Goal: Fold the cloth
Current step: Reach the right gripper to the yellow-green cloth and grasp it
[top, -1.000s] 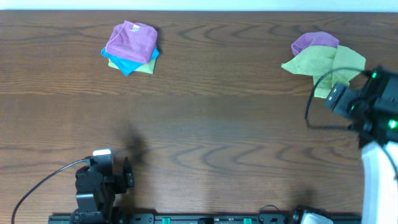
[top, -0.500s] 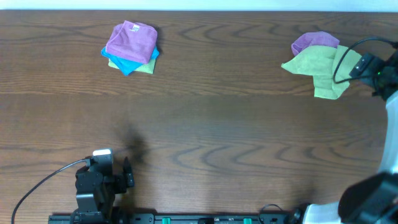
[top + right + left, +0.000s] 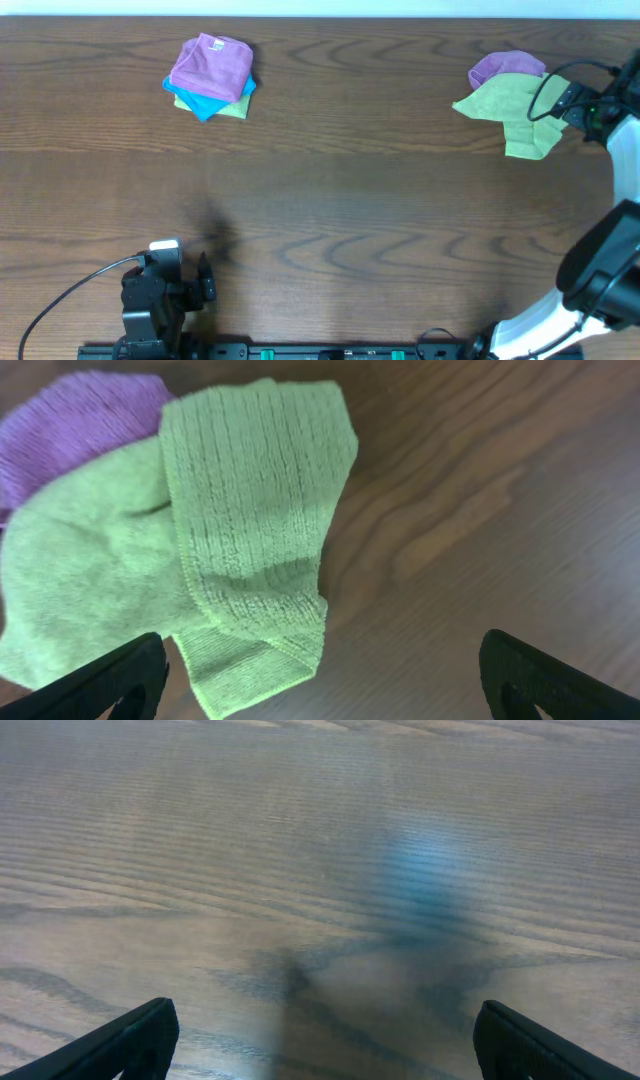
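Observation:
A crumpled green cloth (image 3: 512, 106) lies at the far right of the table, partly over a purple cloth (image 3: 503, 66). In the right wrist view the green cloth (image 3: 200, 550) fills the left half, with the purple cloth (image 3: 75, 420) at the top left. My right gripper (image 3: 325, 678) is open and empty, hovering above the green cloth's right edge; it shows in the overhead view (image 3: 572, 102) at the cloth's right side. My left gripper (image 3: 320, 1045) is open and empty over bare wood at the near left (image 3: 205, 280).
A folded stack of purple, blue and green cloths (image 3: 210, 76) sits at the far left. The wooden table (image 3: 350, 200) spans the view. A cable runs from the left arm base (image 3: 150, 300) at the front edge.
My right arm has swung down and back from the right middle to the green cloth's right edge. The left arm has not moved.

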Action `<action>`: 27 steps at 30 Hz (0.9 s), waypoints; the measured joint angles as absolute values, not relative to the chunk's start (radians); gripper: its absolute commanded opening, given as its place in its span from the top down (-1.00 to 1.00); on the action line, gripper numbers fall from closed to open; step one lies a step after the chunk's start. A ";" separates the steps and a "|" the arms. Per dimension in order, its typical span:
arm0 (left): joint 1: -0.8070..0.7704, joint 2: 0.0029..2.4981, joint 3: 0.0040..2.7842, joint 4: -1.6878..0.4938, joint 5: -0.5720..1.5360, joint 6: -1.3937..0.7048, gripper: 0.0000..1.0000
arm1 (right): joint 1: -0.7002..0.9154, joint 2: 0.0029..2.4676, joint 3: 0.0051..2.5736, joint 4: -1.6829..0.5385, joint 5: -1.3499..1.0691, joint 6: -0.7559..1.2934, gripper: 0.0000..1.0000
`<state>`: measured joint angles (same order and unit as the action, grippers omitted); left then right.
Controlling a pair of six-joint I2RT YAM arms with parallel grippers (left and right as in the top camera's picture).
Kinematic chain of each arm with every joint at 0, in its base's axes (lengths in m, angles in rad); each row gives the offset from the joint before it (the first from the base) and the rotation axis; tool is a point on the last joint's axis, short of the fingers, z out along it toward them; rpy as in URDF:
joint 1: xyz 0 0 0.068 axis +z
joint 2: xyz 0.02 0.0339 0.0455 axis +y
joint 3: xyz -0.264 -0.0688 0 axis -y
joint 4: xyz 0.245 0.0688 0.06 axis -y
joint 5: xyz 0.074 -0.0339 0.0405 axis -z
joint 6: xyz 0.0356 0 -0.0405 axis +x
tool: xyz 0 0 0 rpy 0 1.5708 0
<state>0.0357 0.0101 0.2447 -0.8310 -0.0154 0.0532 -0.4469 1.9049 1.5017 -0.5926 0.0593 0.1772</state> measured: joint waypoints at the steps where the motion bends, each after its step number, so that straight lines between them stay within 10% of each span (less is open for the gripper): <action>1: 0.036 0.010 0.245 -0.831 -0.015 0.053 -0.91 | -0.447 1.921 1.503 -0.580 0.056 0.176 -0.98; 19: 0.036 0.010 0.245 -0.831 -0.015 0.053 -0.91 | -0.447 2.053 1.505 -0.514 -0.061 0.167 -0.94; 27: 0.036 0.010 0.245 -0.831 -0.015 0.053 -0.91 | -0.447 2.085 1.505 -0.498 -0.126 0.144 -0.52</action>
